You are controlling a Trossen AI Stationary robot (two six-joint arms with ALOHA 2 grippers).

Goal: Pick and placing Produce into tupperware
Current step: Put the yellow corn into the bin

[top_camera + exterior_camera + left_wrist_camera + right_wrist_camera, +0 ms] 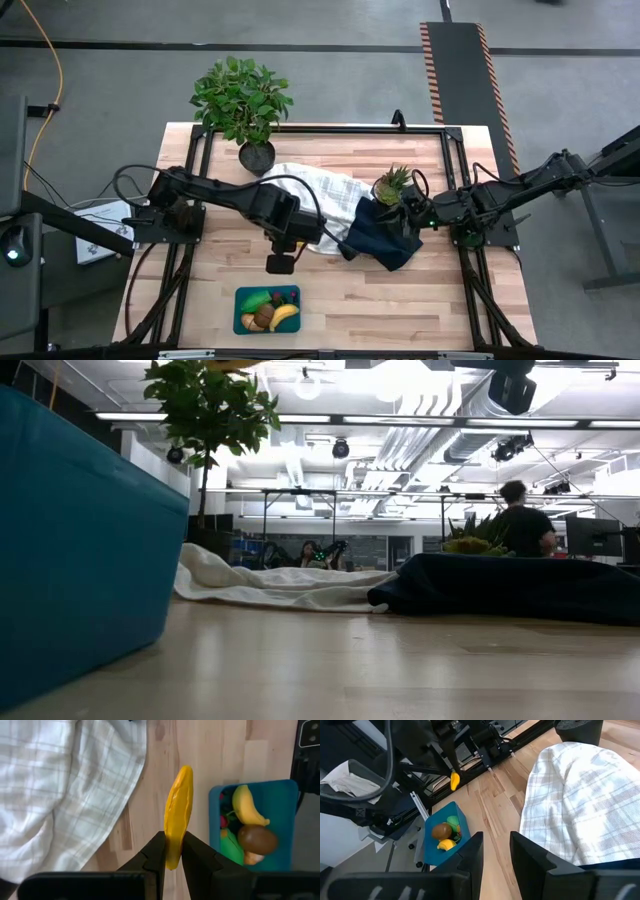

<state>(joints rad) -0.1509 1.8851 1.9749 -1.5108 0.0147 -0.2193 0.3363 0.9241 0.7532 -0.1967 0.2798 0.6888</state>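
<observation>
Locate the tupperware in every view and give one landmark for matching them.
High: tupperware at the table's near edge, below the left gripper.
Low: its teal wall fills the picture's left.
Left wrist: beyond the held yellow piece.
Right wrist: far off.
Landmark: white cloth.

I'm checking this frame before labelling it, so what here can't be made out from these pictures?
- High view: the small bits in the tupperware are too small to name.
- Low view: the tupperware's wall fills the left side and hides the produce inside.
- Left wrist view: the left gripper hides the lower end of the yellow piece.
- Right wrist view: the right gripper shows empty.
</observation>
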